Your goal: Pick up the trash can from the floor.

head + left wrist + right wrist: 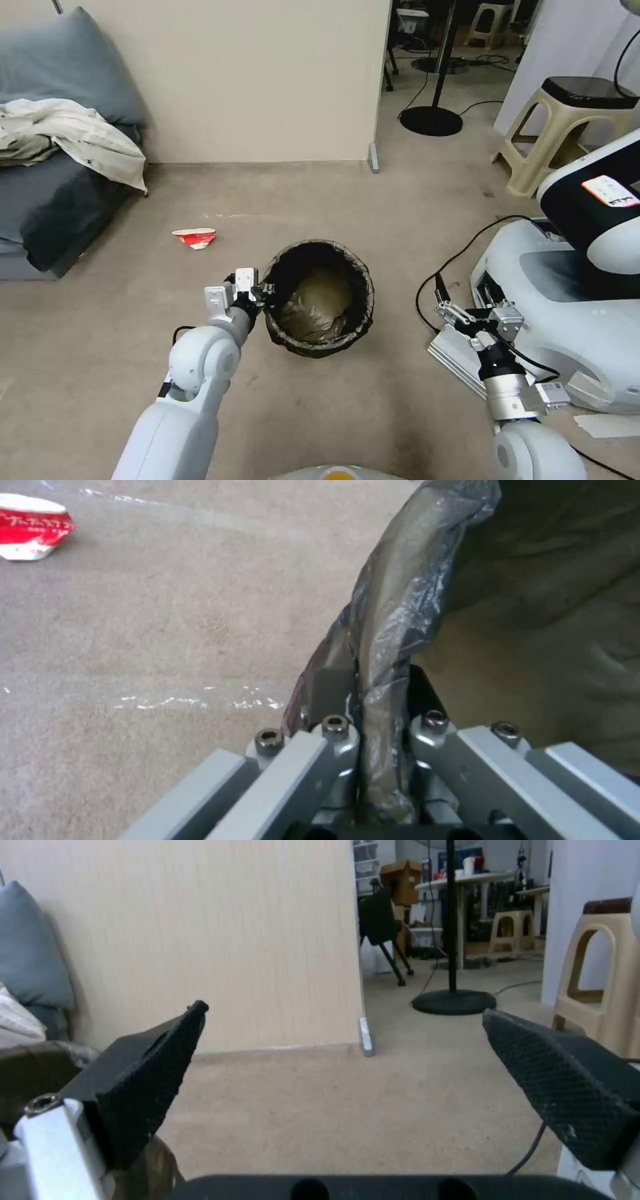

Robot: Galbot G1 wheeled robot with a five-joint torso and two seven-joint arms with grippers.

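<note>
I see a plain beige-grey matte floor (373,220) running up to a cream partition wall (267,80) across the top of the head view. A grey-blue cushioned sofa (47,200) with a crumpled pale cloth (73,137) sits at the upper left, and a beige plastic stool with a dark seat (567,127) and a black round-based floor stand (431,120) at the upper right.

The small round trash can lined with a dark brown-black translucent bag (319,298) is being lifted off the floor in the middle of the head view. My left gripper (261,291) is at the rim's left side. My left wrist view settles the grip: the fingers (333,690) are pressed together on the bag-covered rim (393,610), one outside the wall and one inside.

My right gripper (460,313) hangs low at the right of the head view, apart from the can; its wrist view shows black textured pads (153,1075) spread wide.

A crushed red-and-white paper cup (195,237) lies left of the can. In the left wrist view it carries white lettering I cannot read.
</note>
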